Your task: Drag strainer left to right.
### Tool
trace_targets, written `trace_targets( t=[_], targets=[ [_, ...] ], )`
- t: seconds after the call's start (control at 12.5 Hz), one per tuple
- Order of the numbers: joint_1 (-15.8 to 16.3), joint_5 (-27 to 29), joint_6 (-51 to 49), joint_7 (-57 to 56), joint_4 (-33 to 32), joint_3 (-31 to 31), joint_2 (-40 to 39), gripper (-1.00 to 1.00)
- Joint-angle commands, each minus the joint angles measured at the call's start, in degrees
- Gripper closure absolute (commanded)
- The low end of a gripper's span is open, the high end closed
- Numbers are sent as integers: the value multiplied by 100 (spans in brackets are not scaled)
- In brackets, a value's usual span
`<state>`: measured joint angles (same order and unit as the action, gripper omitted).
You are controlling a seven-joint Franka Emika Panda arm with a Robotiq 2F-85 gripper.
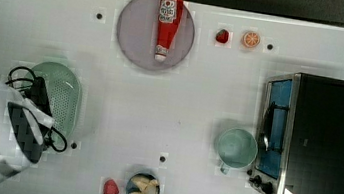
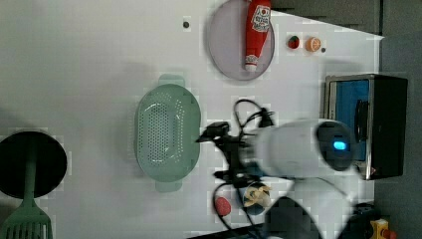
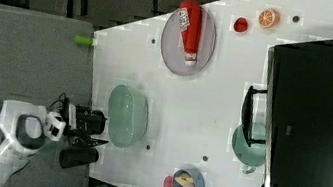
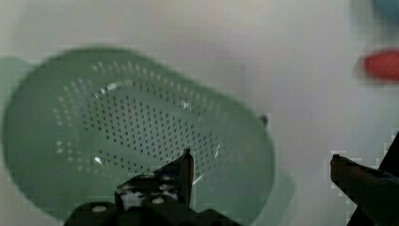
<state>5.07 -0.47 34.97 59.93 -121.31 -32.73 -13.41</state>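
- Looking down in the wrist view, we see the claw [image 4: 261, 162] spread wide, one finger [image 4: 186, 167] over the strainer [image 4: 136, 136] bowl, the other off past its rim over bare table [image 4: 306, 94].
- We see nothing held between the fingers; whether either tip touches the rim we cannot tell.
- In the left view the claw [image 2: 209, 149] sits at the strainer's [image 2: 166, 132] long edge, the one facing the arm [image 2: 298, 149], fingers straddling that rim.
- In the top view the strainer [image 1: 62, 95] lies at the top view's left, partly under the arm [image 1: 0, 120] and its black cables.
- In the right view the claw [image 3: 97, 133] hangs just beside the strainer [image 3: 126, 116], on the side toward the table edge.
- Well away from the claw, across open table [image 1: 169, 101], we spot the mug [image 1: 237, 148] standing against the oven [image 1: 313, 141].
- Far from the claw, a ketchup bottle [image 1: 168, 23] lies on a plate [image 1: 135, 31], with a strawberry [image 1: 222, 35] and orange slice [image 1: 250, 39] beyond it.
- Nearer the claw, by the table's front edge, a bowl [image 1: 143, 190] of pale food sits next to a red piece [image 1: 111, 189].
- In the left view a green spatula [image 2: 27, 219] and dark disc [image 2: 30, 164] lie on the strainer's far side from the claw.
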Motion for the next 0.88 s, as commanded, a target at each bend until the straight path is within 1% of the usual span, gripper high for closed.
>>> trace_targets(
  t=[0.08,0.32,0.48,0.64,0.88],
  targets=[
    [-153,-126,585,1374,198,75,-417,-100],
    [-126,-256,1588,1382,148,201,-1271,-100],
    [-68,-271,2234,1380,148,358,-1709,-100],
    [32,-376,2492,1382,146,567,-1978,-100],
    [186,-437,2503,1382,56,871,-2043,-100]
  ],
)
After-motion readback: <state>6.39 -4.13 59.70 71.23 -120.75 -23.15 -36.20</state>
